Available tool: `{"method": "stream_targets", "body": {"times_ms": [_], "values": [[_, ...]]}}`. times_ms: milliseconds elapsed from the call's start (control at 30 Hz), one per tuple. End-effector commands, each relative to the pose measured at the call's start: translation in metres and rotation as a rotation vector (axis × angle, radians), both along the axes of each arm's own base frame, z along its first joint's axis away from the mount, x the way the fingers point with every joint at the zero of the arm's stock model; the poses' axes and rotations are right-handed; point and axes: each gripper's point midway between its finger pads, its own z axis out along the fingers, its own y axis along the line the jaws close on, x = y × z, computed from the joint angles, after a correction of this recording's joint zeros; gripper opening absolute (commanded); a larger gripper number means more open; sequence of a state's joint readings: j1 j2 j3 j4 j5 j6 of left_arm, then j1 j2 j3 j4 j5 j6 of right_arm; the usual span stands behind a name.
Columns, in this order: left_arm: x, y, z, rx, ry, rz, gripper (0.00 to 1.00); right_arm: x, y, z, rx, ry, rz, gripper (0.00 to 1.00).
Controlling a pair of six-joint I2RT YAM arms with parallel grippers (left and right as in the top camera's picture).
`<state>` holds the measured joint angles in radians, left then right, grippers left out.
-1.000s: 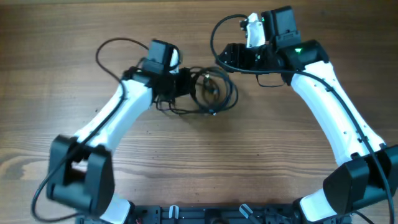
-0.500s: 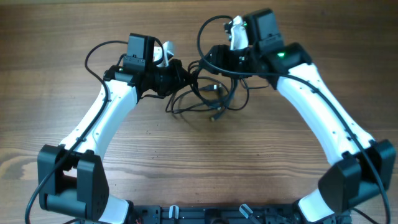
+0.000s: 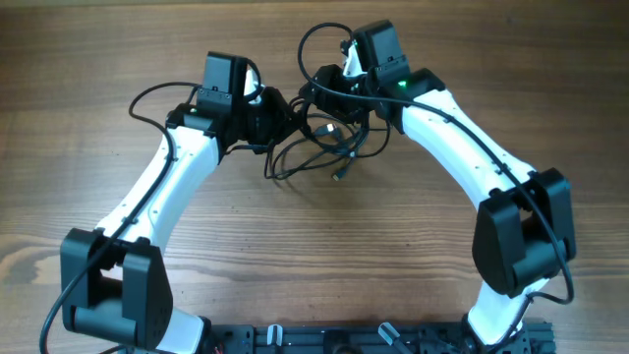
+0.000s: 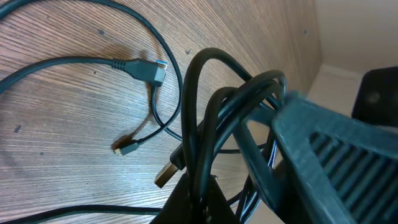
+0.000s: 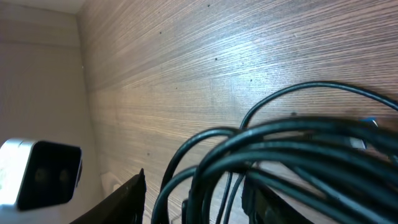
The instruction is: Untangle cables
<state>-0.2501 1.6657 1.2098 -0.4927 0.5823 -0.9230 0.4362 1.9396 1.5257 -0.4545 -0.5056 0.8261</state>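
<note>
Overhead only: the whole layout. Cables (image 3: 329, 147) in one loose black tangle on the wooden worktop (image 3: 98, 221), toward the far middle, strung between left hand (image 3: 267, 118) and right hand (image 3: 324, 90), with a few loops trailing toward the near side.

Left wrist only: plug ends up close, lying flat on the wood. Dark moulded plug (image 4: 144, 68) with a silver tip, tiny gold-tipped plug (image 4: 123, 148) below it, flat silver plug (image 4: 165, 175) half under the bundle.

Right wrist only: strands arching low over bare wood, seen from above the bundle, too close and blurred to tell one cord from another.

Left hand: clenched on a bunch of looped strands, held up off the wood, pinched between its own dark fingertips (image 4: 323, 149).

Right hand: about half open, dark fingers (image 5: 127, 199) well apart, several strands running across the gap between them. Cannot tell whether any strand is pinched or merely passing through.
</note>
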Motion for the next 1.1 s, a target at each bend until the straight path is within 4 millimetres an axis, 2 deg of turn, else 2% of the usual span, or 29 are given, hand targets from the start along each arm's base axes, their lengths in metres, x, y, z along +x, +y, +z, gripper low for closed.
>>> {"method": "stream_targets", "body": {"times_ms": [0,67,133,200,233,367,433,600,633,733,767,800,900,1000,1067], "values": [[-0.005,-0.012,0.008,-0.008,-0.025,-0.034,0.04,0.0,0.007,-0.02,0.002,0.048,0.008,0.46],[-0.006,-0.015,0.008,0.0,-0.04,-0.057,0.04,0.005,0.011,-0.015,0.025,0.018,0.019,0.39],[-0.008,-0.015,0.007,0.008,-0.055,-0.079,0.04,0.006,0.015,-0.008,0.059,0.003,0.039,0.28],[-0.008,-0.015,0.007,0.026,-0.085,-0.114,0.04,0.009,0.01,-0.007,0.056,-0.017,0.051,0.14],[-0.01,-0.014,0.006,0.042,-0.103,-0.141,0.04,0.013,0.001,-0.007,0.051,-0.021,0.043,0.06],[-0.014,-0.009,-0.001,0.117,-0.17,-0.237,0.04,0.027,-0.042,0.015,0.097,-0.053,0.032,0.05],[-0.012,-0.006,-0.003,0.144,-0.182,-0.236,0.04,0.029,-0.072,0.037,0.106,-0.097,0.025,0.05],[-0.014,0.006,-0.013,0.223,-0.16,-0.222,0.04,0.022,-0.125,0.096,0.215,-0.165,0.0,0.05],[-0.016,0.007,-0.014,0.229,-0.162,-0.236,0.04,0.026,-0.138,0.102,0.234,-0.167,-0.027,0.04],[-0.017,0.006,-0.015,0.232,-0.16,-0.245,0.04,0.037,-0.175,0.095,0.197,-0.158,-0.131,0.04],[-0.018,0.004,-0.015,0.227,-0.161,-0.25,0.04,0.04,-0.185,0.088,0.154,-0.147,-0.173,0.05],[-0.02,0.0,-0.014,0.221,-0.176,-0.279,0.04,0.039,-0.198,0.07,0.047,-0.118,-0.225,0.05],[-0.028,-0.014,-0.01,0.203,-0.22,-0.365,0.04,0.034,-0.22,0.044,-0.122,-0.059,-0.309,0.05],[-0.03,-0.019,-0.007,0.19,-0.244,-0.395,0.04,0.034,-0.239,0.034,-0.236,-0.057,-0.355,0.05],[-0.031,-0.023,0.0,0.176,-0.282,-0.424,0.04,0.032,-0.242,0.032,-0.265,-0.062,-0.341,0.06]]}}
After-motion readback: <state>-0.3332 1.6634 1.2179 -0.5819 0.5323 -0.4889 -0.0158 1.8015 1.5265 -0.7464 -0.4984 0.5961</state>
